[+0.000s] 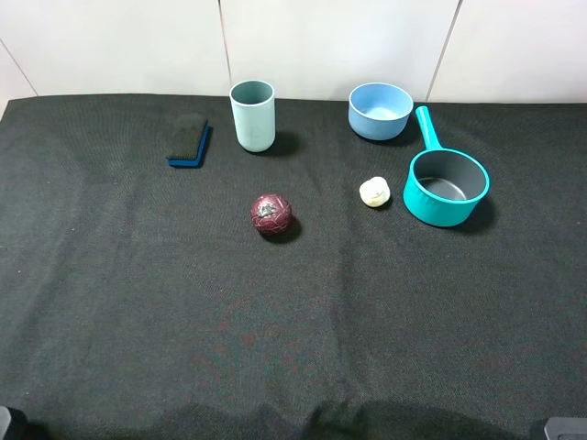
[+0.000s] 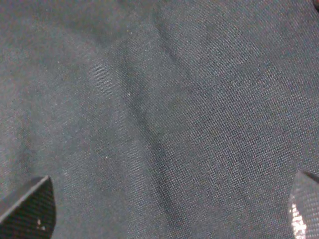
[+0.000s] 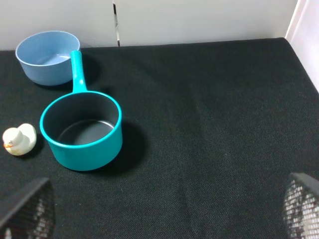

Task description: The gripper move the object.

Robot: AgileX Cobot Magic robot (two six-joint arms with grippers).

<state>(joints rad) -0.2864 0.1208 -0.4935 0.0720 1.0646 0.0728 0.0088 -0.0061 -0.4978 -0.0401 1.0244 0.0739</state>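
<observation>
The flat black-topped, blue-based sponge block [image 1: 189, 139] looked light and squashy, best pinched across its short sides. Both grippers [image 2: 169, 209] [image 3: 164, 209] stood wide and empty.

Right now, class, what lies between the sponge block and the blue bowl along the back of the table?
In the exterior high view, the pale green cup stands between the sponge block and the blue bowl, nearer the sponge.

Table cloth [image 1: 138, 302]: matt black woven fabric, slightly creased. Saucepan [image 1: 447, 186]: smooth teal plastic look, dark matt inside. Ball [image 1: 271, 214]: dark red, glossy, patterned. Fingertips [image 2: 30, 209]: black, weave-textured.
</observation>
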